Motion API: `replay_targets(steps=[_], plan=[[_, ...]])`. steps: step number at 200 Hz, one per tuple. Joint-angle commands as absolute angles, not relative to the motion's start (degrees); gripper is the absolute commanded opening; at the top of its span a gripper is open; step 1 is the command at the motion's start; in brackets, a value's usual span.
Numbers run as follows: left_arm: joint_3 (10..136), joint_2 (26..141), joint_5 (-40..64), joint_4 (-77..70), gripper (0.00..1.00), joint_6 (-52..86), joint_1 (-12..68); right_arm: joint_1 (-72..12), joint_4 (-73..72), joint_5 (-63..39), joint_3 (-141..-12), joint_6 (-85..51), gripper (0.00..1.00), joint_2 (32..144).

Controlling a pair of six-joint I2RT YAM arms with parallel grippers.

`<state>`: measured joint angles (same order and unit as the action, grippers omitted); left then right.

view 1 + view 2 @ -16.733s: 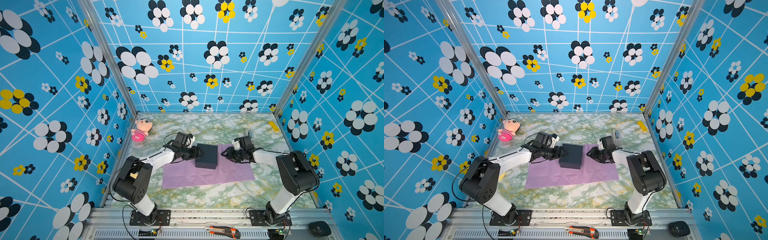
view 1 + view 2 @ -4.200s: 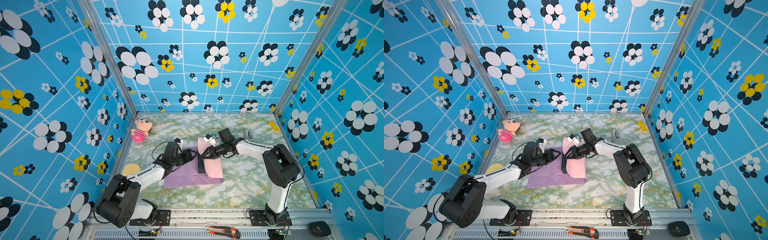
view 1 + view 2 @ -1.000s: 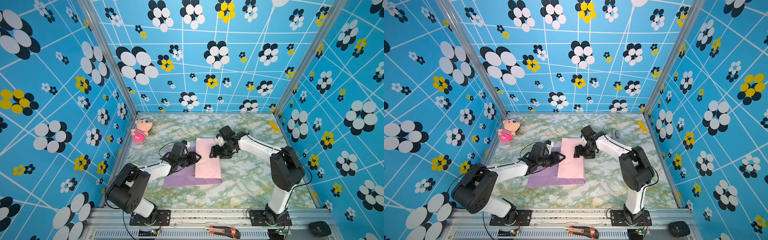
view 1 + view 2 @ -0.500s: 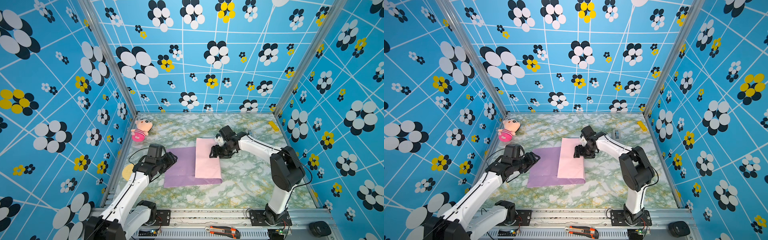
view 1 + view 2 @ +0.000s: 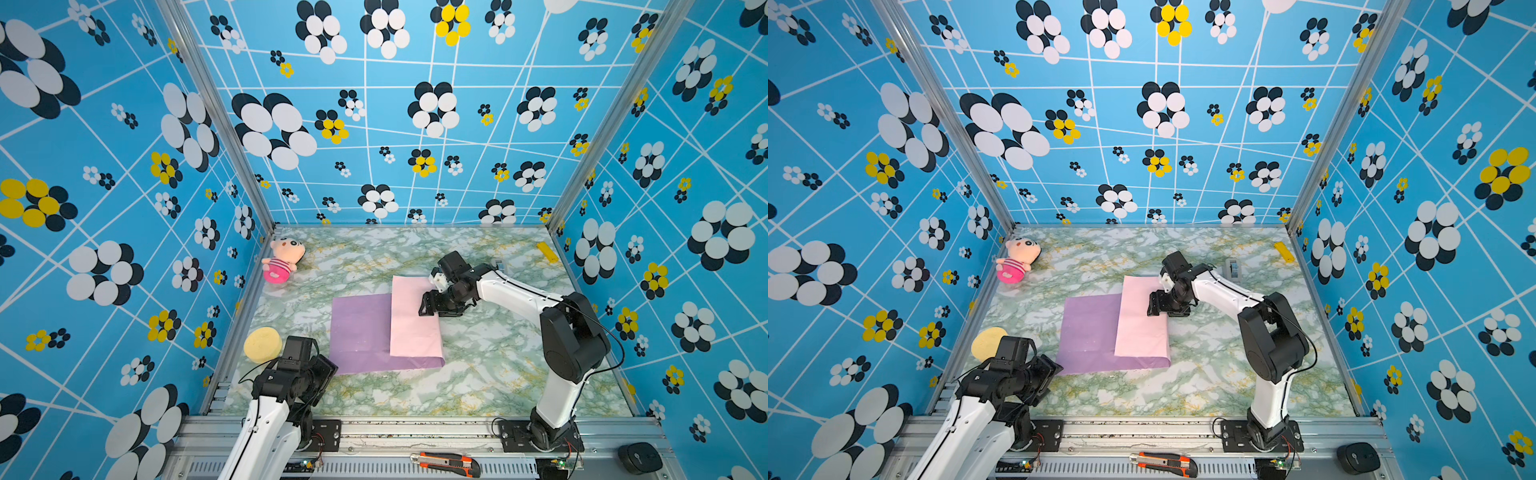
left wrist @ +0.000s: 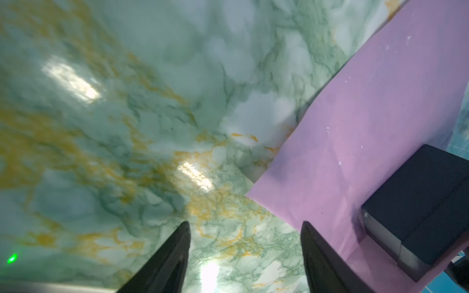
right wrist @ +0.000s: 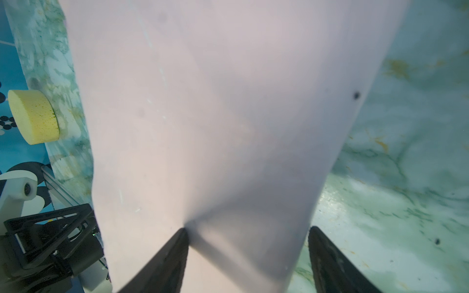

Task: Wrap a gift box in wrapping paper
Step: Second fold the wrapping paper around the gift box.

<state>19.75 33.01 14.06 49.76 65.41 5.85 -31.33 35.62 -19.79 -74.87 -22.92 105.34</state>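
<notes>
Gift box (image 6: 418,203): hidden under the pink flap of the wrapping paper (image 5: 411,320) in both top views; cut off by the left wrist view's edge, beside a blurred worktop (image 6: 114,114).

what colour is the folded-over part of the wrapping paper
Pale pink; the folded flap shows best in a top view.

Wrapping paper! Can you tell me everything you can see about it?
The wrapping paper is a thin, lightly creased sheet lying on the marble table. One part shows its lilac face; the rest is folded over, showing pale pink. In both top views that pink flap covers the gift box, which the left wrist view shows standing on the lilac face. The open right pincer pokes one finger into the flap near its edge.
</notes>
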Motion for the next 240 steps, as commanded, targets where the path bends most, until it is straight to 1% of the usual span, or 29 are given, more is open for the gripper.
replay_targets(steps=[1,17,38,62,94,120,159,186,204,206,209,240], plan=[[19.4,33.1,12.5,48.5,0.71,65.6,5.0,-31.8,36.9,-16.7,-72.5,-21.9,0.76,107.1],[18.5,34.2,13.2,44.2,0.71,64.5,4.7,-31.8,36.8,-17.1,-72.6,-21.9,0.76,107.3],[17.2,36.6,14.9,38.9,0.65,64.2,4.5,-31.8,36.8,-17.2,-72.8,-21.8,0.76,107.2],[16.1,38.5,15.3,36.2,0.64,63.6,4.4,-31.8,36.7,-17.4,-72.8,-21.9,0.76,106.8],[13.7,38.2,16.6,31.5,0.55,63.9,4.2,-31.8,36.7,-17.7,-72.6,-21.9,0.76,106.7],[12.7,36.7,17.0,29.0,0.50,64.3,4.2,-31.8,36.6,-17.7,-72.5,-21.9,0.76,107.0],[12.6,36.5,17.9,25.4,0.48,64.2,4.2,-31.8,36.5,-17.7,-72.2,-21.9,0.75,107.0],[12.1,38.2,19.0,19.3,0.47,63.8,4.2,-31.8,36.2,-17.7,-71.8,-21.9,0.75,106.7],[12.9,39.8,18.6,18.8,0.44,62.9,4.2,-31.8,36.3,-17.7,-71.8,-21.9,0.75,106.6],[13.1,40.1,18.6,18.9,0.41,62.7,4.2,-31.8,36.2,-17.7,-71.8,-21.9,0.75,106.6],[13.2,40.3,18.5,19.2,0.39,62.5,4.2,-31.8,36.2,-17.7,-71.8,-21.9,0.75,106.6],[14.4,42.4,18.4,21.7,0.26,61.0,4.2,-31.8,36.3,-17.5,-71.7,-21.8,0.75,106.6]])
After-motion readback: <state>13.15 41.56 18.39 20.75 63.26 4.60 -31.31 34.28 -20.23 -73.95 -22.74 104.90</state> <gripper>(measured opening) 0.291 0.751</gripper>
